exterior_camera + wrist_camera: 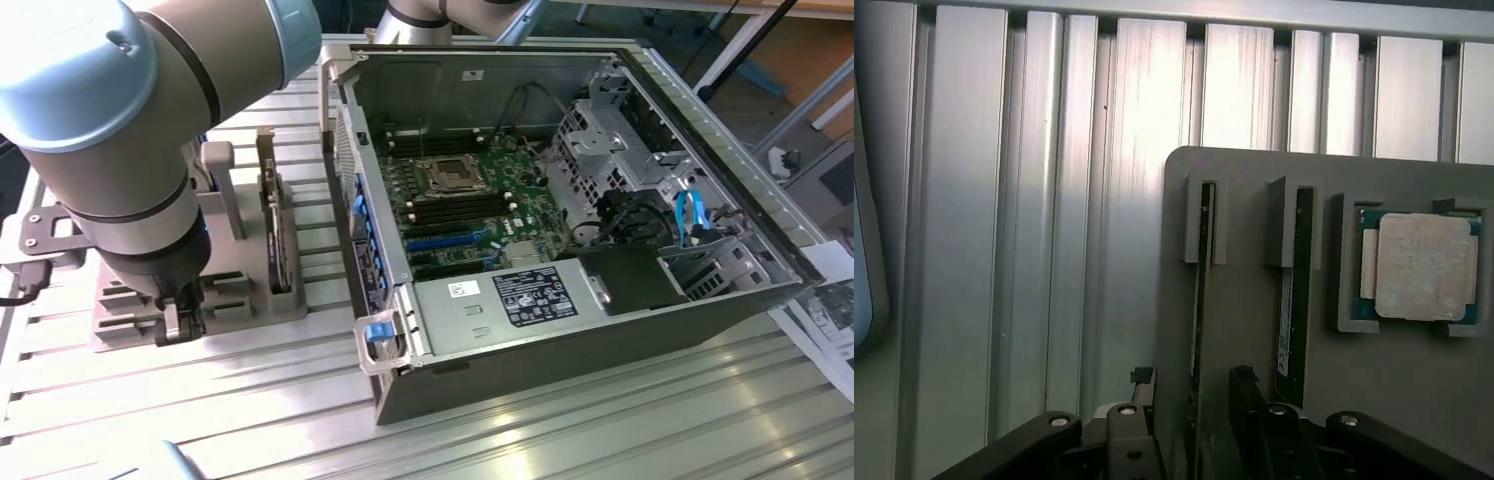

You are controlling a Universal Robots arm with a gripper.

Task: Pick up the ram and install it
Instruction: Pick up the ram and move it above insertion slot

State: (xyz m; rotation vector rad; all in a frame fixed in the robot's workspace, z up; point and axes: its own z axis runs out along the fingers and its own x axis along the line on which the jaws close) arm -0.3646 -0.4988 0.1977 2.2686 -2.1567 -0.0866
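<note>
Fingers [1131, 440] spread wide, one on each side of the ram [1200, 300], not clamped on it. Ram stands on edge in a slot of the grey holder [1244, 320]. Second stick [1301, 290] is just beside it, processor chip [1419, 265] past that. Holder sits on ribbed metal surface [1054, 220]. Exterior view: arm [120, 150] is down over the holder, at 9 o'clock from the open computer case [574, 345], motherboard [467, 200] inside.

No text can be read; print is seen on the black label [534, 296] of the power supply [447, 325] and on the white sticker [463, 290] beside it, but too small; faint markings on the processor chip [1419, 265] are likewise illegible.
</note>
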